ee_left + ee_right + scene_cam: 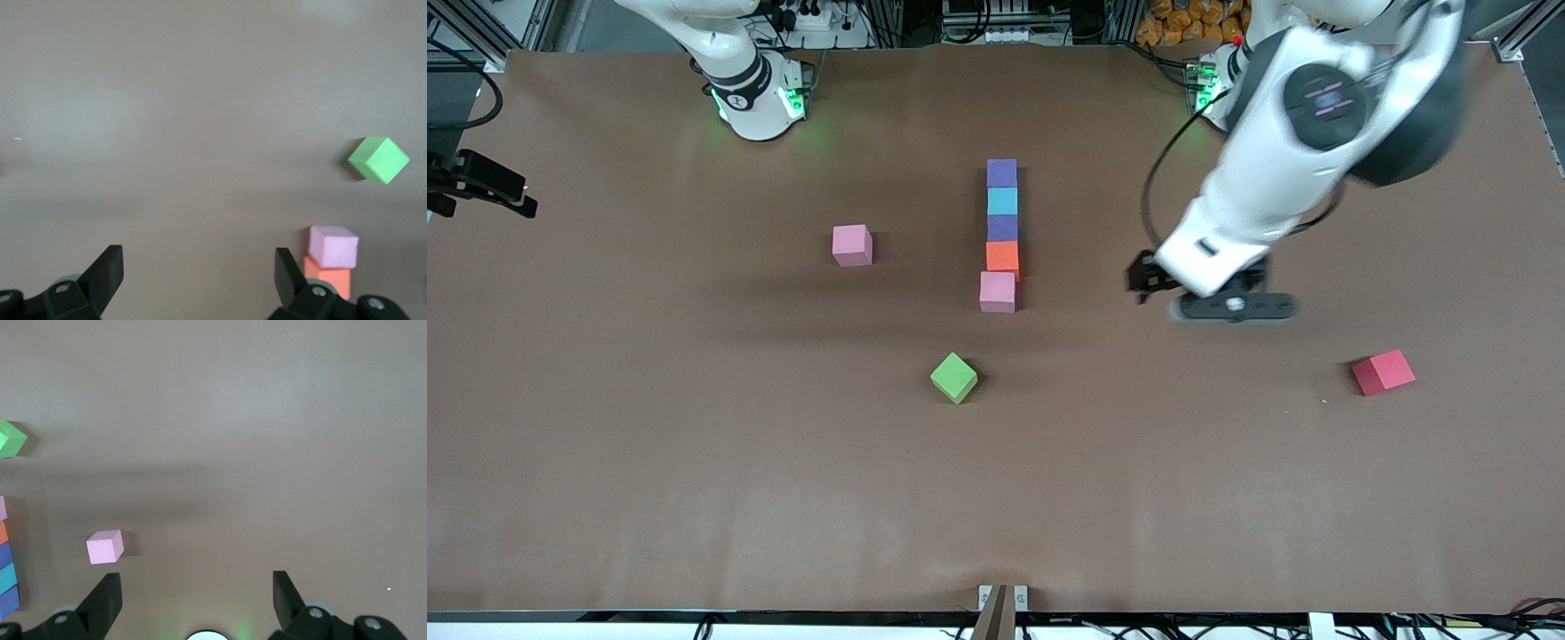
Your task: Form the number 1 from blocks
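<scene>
Eight blocks lie on the table (649,462), and the risk sits in how near five of them are to each other. At the left of the front view a lone pink block (852,244) stands well apart; the right gripper (197,587), fingers wide and empty, hangs above the table far to its left, and this arm looks to be waiting. At centre a column (1001,236) runs purple, sky-blue, purple, orange, pink, touching; the lowest pink sits a little askew. A green block (954,377) lies lower, turned on its corner. At the right the left gripper (1232,305), fingers wide and empty, hovers over bare table, the red block (1383,372) lower right. Any careless sweep could knock the column crooked; foam slides easily on the brown matte cover. Frame rails and cables line the top edge.
</scene>
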Controlling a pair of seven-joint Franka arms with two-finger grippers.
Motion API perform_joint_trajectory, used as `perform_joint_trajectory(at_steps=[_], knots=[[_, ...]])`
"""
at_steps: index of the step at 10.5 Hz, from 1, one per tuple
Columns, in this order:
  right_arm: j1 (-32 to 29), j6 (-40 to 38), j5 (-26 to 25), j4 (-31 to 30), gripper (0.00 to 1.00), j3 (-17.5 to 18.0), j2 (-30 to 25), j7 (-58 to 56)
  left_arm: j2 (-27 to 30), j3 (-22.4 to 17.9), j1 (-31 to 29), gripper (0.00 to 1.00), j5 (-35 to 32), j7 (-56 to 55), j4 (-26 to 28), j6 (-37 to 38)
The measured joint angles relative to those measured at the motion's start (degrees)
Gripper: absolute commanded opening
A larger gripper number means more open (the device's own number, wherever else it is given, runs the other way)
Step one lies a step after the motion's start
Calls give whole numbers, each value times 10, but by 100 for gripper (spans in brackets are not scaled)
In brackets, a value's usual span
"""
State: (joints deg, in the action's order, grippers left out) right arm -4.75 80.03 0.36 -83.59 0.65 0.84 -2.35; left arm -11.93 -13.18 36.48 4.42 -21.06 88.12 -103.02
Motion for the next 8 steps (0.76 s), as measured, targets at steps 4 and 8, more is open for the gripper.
perform_joint_trajectory(at_steps=[4, 8], knots=[[0, 0, 0, -2, 100, 0, 2, 0, 64, 40, -101, 100, -9, 41, 2, 63], [0, 1, 0, -3, 100, 1, 4, 0, 105, 114, -246, 100, -10, 155, 11, 93]])
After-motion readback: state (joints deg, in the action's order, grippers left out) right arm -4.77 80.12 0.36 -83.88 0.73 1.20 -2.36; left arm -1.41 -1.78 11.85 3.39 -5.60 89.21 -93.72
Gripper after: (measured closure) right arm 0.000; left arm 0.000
